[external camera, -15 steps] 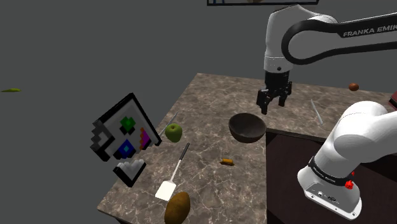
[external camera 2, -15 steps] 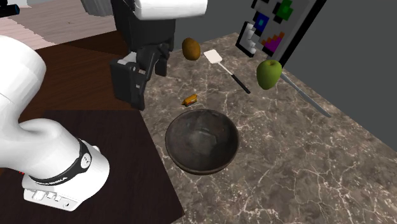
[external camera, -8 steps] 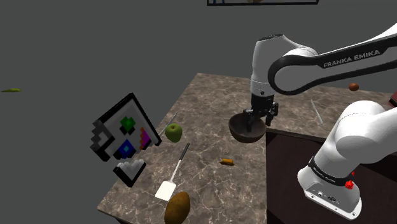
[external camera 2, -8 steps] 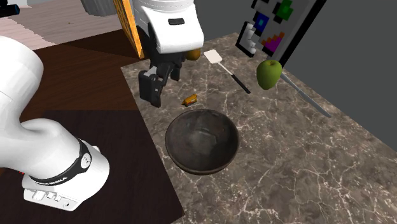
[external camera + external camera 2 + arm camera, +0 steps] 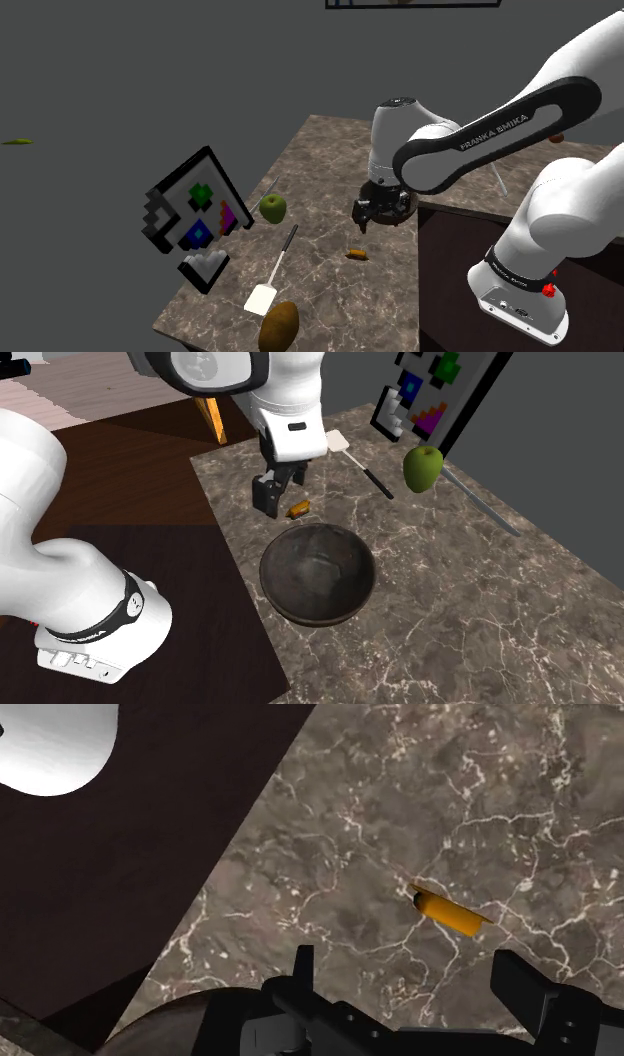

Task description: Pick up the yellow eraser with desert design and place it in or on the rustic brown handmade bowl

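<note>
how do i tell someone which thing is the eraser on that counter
On the marble counter, find the big dark bowl; the eraser lies flat between it and the white-bladed spatula. It is the smallest thing there, a stubby orange-yellow block, unlike the round green apple.

Over the last second the arm [image 5: 470, 140] has folded forward and down. It has carried the gripper [image 5: 368, 214] from high up beside the dark bowl [image 5: 318, 574] to a low spot over the counter [image 5: 450, 602], close to the edge that meets the stand [image 5: 120, 492]. The gripper now hangs just beside the orange-yellow eraser [image 5: 298, 508], on the eraser's side toward that edge. In the shoulder view the arm's white link has come down in front of the bowl.
</note>
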`<state>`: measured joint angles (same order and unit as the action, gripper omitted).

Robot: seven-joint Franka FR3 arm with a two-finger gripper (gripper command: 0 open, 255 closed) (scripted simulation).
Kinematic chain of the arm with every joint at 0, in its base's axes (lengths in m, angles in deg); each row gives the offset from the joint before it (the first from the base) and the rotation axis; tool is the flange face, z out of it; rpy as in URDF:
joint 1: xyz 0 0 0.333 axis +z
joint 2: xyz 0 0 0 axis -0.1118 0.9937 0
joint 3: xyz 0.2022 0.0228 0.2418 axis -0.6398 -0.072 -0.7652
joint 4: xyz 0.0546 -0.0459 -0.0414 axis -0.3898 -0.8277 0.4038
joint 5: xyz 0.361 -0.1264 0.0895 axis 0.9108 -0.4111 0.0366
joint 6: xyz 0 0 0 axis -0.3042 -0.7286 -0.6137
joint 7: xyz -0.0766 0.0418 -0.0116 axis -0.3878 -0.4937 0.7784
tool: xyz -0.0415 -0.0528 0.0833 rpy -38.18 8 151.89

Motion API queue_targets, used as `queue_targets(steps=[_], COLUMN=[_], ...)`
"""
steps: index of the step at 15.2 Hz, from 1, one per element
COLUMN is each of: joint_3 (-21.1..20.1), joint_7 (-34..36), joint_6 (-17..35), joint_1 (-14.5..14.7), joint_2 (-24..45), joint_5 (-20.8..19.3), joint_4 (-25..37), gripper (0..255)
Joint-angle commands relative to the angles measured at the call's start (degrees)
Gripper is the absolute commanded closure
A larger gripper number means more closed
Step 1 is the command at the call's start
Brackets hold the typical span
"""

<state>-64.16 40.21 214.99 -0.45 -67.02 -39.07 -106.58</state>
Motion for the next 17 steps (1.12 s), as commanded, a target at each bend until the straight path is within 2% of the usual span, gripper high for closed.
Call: queue_targets(steps=[1,5,10,13,17], joint_3=[-2.78,-7.69,-8.5,-8.9,-8.81], joint_7=[3.18,10.88,12.54,14.69,14.69], joint_6=[6.09,16.73,21.38,25.42,25.42], joint_1=[-0.35,-2.32,-2.92,-3.53,-3.44], joint_2=[5.91,17.47,21.95,26.11,26.11], joint_5=[0.71,-1.94,-4.1,-7.14,-7.14], joint_4=[1.14,4.18,3.87,3.72,3.72], gripper=[0,0,0,0,0])
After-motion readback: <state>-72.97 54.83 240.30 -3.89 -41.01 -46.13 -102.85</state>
